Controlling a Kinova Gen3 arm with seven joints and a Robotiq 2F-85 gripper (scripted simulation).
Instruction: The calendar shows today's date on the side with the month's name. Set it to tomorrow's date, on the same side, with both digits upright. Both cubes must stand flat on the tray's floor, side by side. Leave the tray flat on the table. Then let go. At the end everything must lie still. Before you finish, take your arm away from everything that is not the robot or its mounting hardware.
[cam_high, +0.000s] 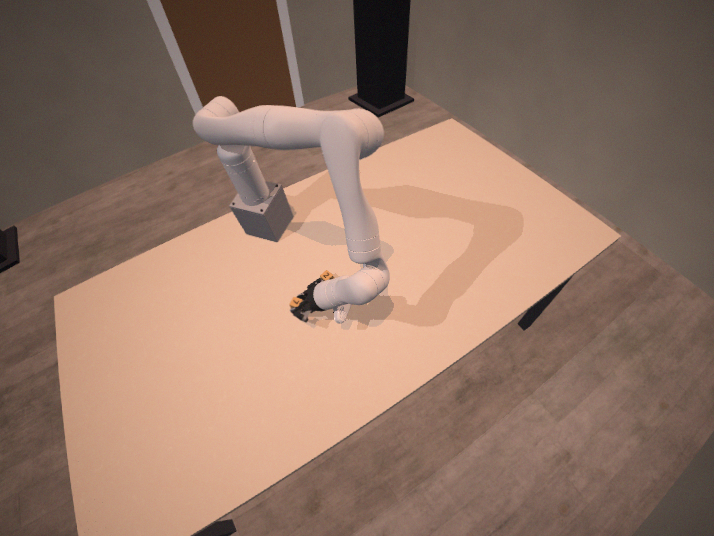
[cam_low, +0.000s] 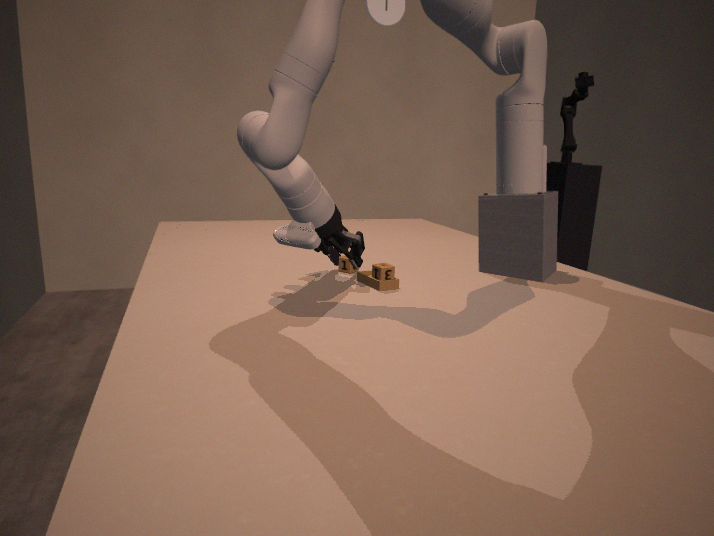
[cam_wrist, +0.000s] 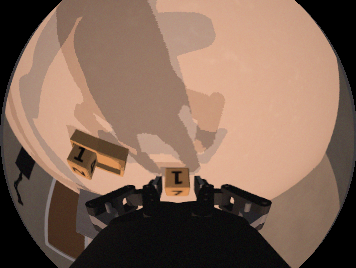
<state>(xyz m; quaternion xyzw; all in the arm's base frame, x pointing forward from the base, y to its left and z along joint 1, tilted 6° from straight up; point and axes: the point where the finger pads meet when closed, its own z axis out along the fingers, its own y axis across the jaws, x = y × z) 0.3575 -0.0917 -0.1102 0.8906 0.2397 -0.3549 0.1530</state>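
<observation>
A loose wooden cube (cam_high: 295, 301) (cam_low: 344, 264) (cam_wrist: 177, 176) stands on the table beside the tray, a black 1 on one side and what looks like a 7 on top. My gripper (cam_high: 300, 305) (cam_low: 347, 265) (cam_wrist: 178, 182) is partly open and lowered around this cube, one finger on each side, with narrow gaps showing in the wrist view. The second cube (cam_high: 327, 275) (cam_low: 383, 271) (cam_wrist: 81, 156) sits at one end of the wooden tray (cam_low: 389, 284) (cam_wrist: 101, 143), a 2 on top; its sides show a 1 and a turned 3. The tray's other end is empty. No month name is readable.
The grey robot base block (cam_high: 262, 219) (cam_low: 517, 236) stands on the table (cam_high: 190, 392) (cam_low: 190, 461) beyond the tray. The arm crosses above the table and its shadow falls around the cubes. A dark pillar (cam_high: 381, 51) stands off the table.
</observation>
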